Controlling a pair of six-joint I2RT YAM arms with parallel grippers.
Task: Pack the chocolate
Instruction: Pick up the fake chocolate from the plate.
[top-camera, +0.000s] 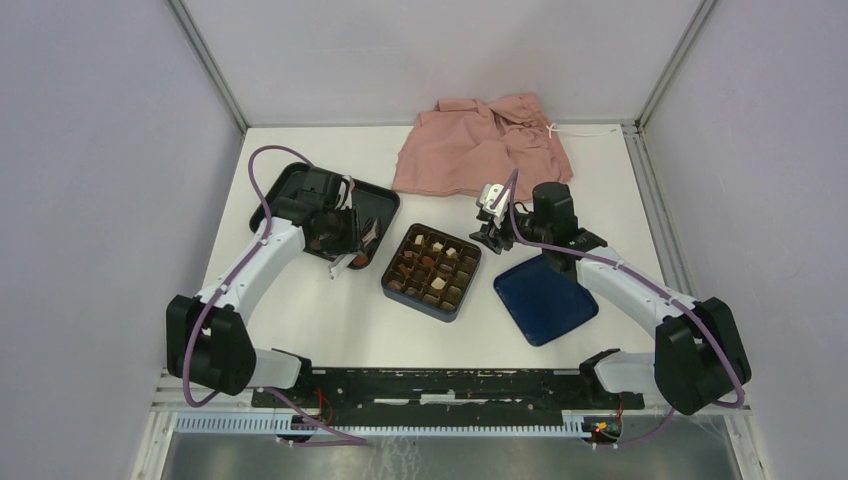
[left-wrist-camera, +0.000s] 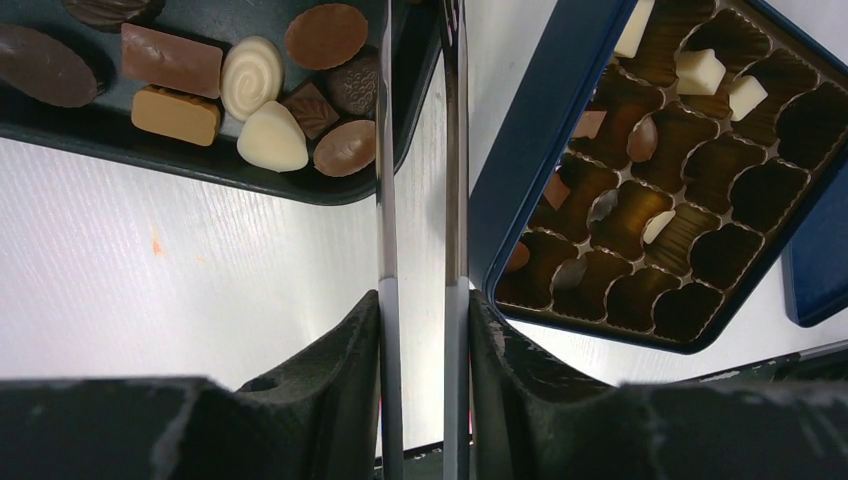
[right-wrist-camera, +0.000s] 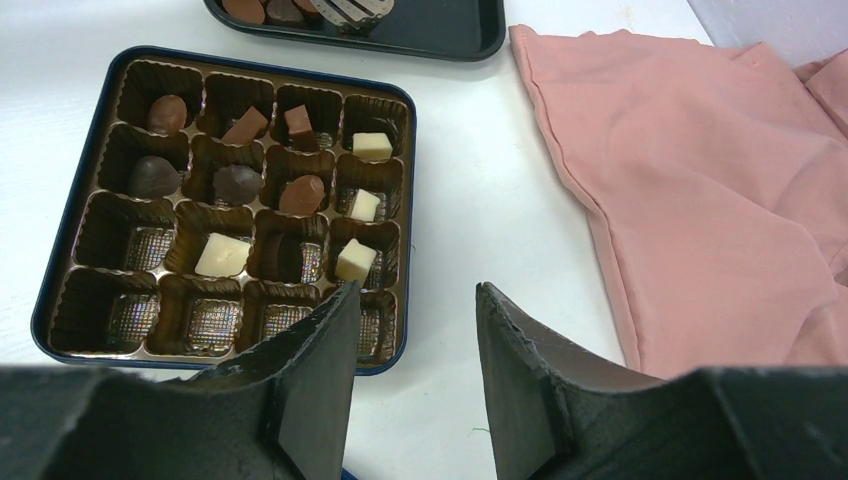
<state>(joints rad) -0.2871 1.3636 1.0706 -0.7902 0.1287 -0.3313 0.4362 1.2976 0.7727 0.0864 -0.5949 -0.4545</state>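
Note:
Several loose chocolates (left-wrist-camera: 270, 135), dark, tan and cream-white, lie in the black tray (left-wrist-camera: 90, 125). More chocolates (right-wrist-camera: 222, 254) sit in some cells of the dark blue box (right-wrist-camera: 270, 62); other cells are bare. My left gripper (left-wrist-camera: 420, 300) is shut on a pair of metal tongs (left-wrist-camera: 385, 150), hanging over the right part of the tray. The blades stand slightly apart and their tips run out of view. In the top view the left gripper (top-camera: 345, 240) is at the tray's right edge. My right gripper (right-wrist-camera: 415, 295) is open and empty, just right of the box (top-camera: 440, 308).
A dark blue lid (top-camera: 545, 300) lies flat to the right of the box, under the right arm. A crumpled pink cloth (top-camera: 480, 145) lies at the back of the table, beyond my right gripper (top-camera: 490, 225). The black tray (top-camera: 290, 180) sits at the back left.

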